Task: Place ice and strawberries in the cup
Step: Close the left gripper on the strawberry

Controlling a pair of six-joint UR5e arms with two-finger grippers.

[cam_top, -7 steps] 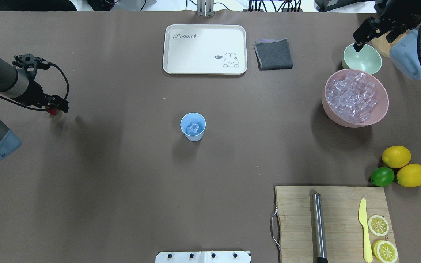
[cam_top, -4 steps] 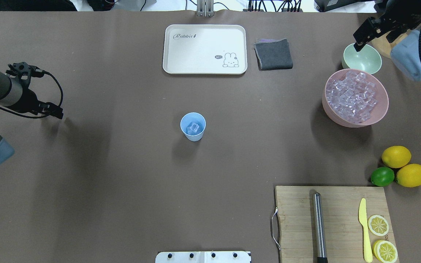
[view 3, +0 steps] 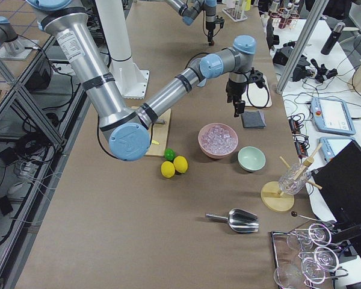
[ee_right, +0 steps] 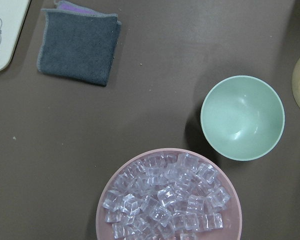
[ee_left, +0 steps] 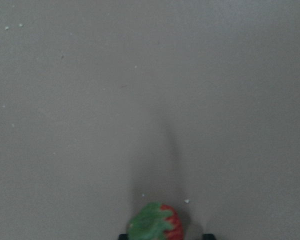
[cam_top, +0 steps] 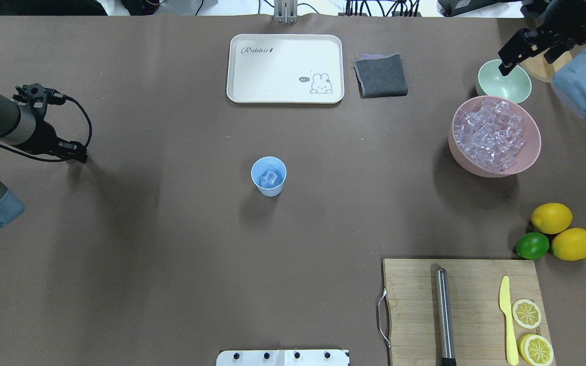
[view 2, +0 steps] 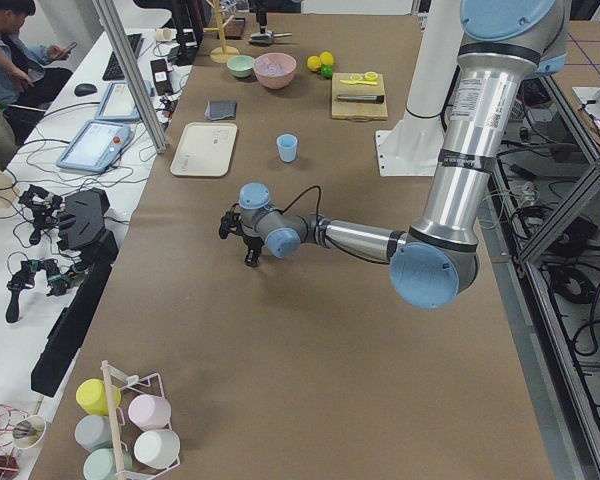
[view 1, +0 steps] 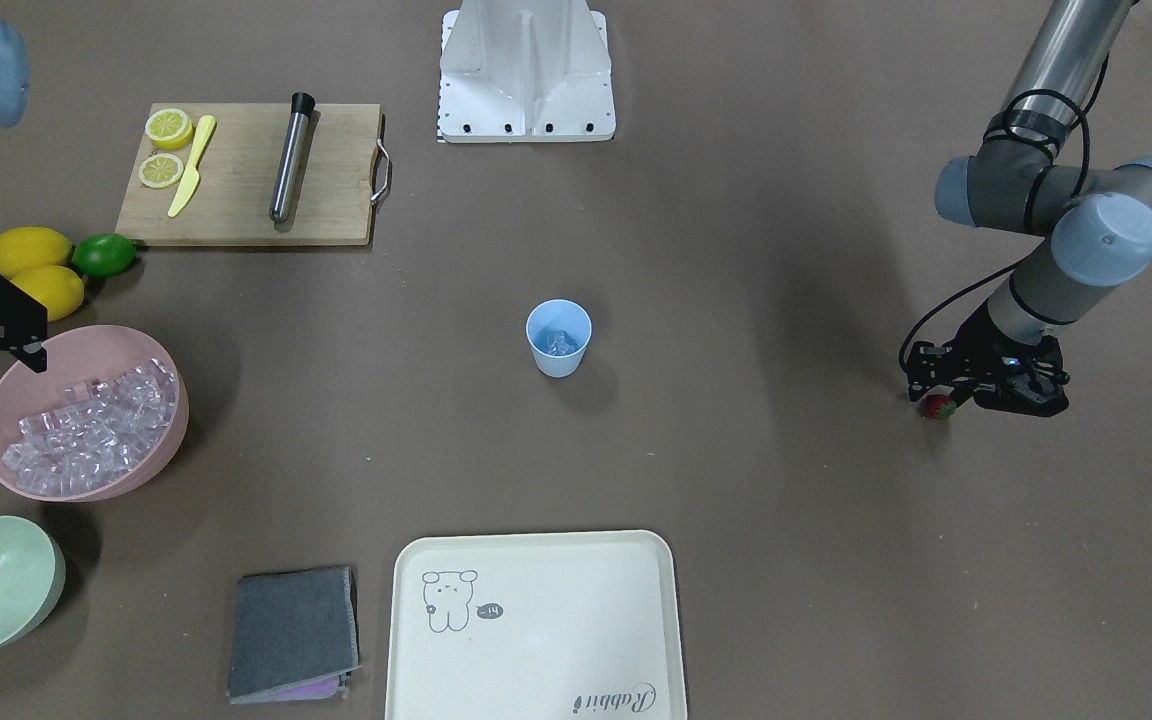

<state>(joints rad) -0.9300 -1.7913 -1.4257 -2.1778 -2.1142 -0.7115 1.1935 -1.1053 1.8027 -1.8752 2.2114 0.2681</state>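
The light-blue cup stands upright at mid-table with an ice cube inside. More ice fills the pink bowl at the right. My left gripper is at the table's far left, just above the surface. It is closing on the strawberry, whose green cap shows in the left wrist view. My right gripper hovers over the pale green bowl, beyond the pink bowl. It is empty, and no fingers show in its wrist view, so it looks open.
A white rabbit tray and a folded grey cloth lie at the far side. Two lemons and a lime sit near the cutting board, which holds a metal tool, a yellow knife and lemon slices.
My left gripper lowered a little and began closing on the strawberry, whose red no longer shows from overhead. My right gripper drifted slightly to the right, still above the green bowl.
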